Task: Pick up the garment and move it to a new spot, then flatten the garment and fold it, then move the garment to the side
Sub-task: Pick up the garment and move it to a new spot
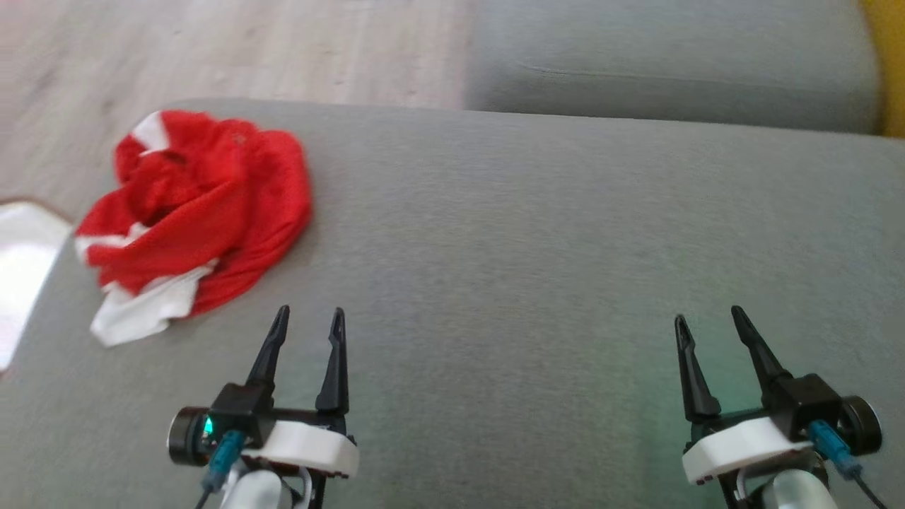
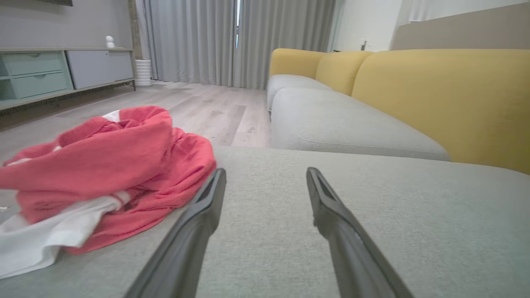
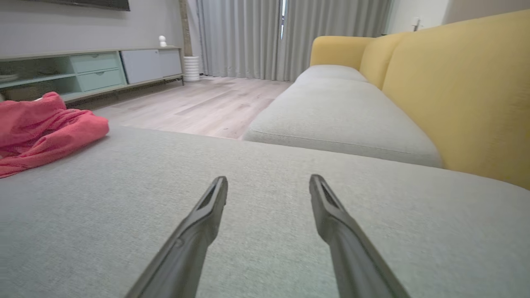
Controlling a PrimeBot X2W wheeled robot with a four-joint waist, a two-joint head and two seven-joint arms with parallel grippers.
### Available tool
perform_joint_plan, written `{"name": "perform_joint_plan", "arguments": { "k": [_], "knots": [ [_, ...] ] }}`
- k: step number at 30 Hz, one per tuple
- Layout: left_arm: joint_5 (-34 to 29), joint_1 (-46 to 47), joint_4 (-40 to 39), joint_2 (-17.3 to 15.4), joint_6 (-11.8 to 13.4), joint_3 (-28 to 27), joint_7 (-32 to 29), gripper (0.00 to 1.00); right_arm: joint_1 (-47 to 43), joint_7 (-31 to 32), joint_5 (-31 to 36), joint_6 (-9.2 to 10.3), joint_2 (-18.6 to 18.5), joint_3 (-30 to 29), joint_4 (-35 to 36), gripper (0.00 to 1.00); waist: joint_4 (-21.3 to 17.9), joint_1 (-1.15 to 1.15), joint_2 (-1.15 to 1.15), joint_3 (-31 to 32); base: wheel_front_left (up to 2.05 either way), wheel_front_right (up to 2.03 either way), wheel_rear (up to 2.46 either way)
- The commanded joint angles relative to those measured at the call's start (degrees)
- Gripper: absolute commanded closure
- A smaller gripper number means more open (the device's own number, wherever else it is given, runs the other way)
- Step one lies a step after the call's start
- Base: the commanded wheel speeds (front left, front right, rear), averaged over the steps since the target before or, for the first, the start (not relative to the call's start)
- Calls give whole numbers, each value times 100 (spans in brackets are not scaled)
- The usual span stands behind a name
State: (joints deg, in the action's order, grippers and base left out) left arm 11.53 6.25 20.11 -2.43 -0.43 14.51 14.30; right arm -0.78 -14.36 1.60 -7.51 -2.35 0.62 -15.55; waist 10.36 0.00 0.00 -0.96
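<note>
Nothing of the job looks started. The crumpled red cloth garment with white trim lies in a heap near the far left corner of the broad grey fabric seat cushion, close to its edge, and neither arm touches it. The left gripper hovers low over the cushion with its two dark fingers spread apart and nothing between them. The heap sits just ahead of it, off to its left. The right gripper hangs well apart from the garment on the other side, its fingers likewise spread and empty. As I judge it, everything is left to do: the pick-up, the move to a new spot, the flattening, the fold and the setting aside.

The cushion is a wide, flat, woven grey top, and its middle and right offer plenty of room to spread the cloth. Beyond it runs a second grey seat cushion, backed by mustard-yellow upholstered backrests. Pale wood plank flooring stretches away to long grey curtains. A low sideboard with mint-green drawers stands along the wall.
</note>
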Motion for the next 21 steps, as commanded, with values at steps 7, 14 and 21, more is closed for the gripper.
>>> {"name": "perform_joint_plan", "arguments": {
  "k": [7,14,21],
  "knots": [
    [-123,201,-197,-44,20,-480,70,0,255,-63,29,2,-53,235,176,0,964,0,0,-33,0,0,0],
    [-165,181,-232,-44,1,-666,70,0,279,-63,18,2,-53,262,163,0,1527,0,0,-83,0,0,0],
    [-223,188,-311,-44,9,-868,70,0,239,-63,95,2,-53,278,142,0,1830,0,0,-148,0,0,0]
  ]
}}
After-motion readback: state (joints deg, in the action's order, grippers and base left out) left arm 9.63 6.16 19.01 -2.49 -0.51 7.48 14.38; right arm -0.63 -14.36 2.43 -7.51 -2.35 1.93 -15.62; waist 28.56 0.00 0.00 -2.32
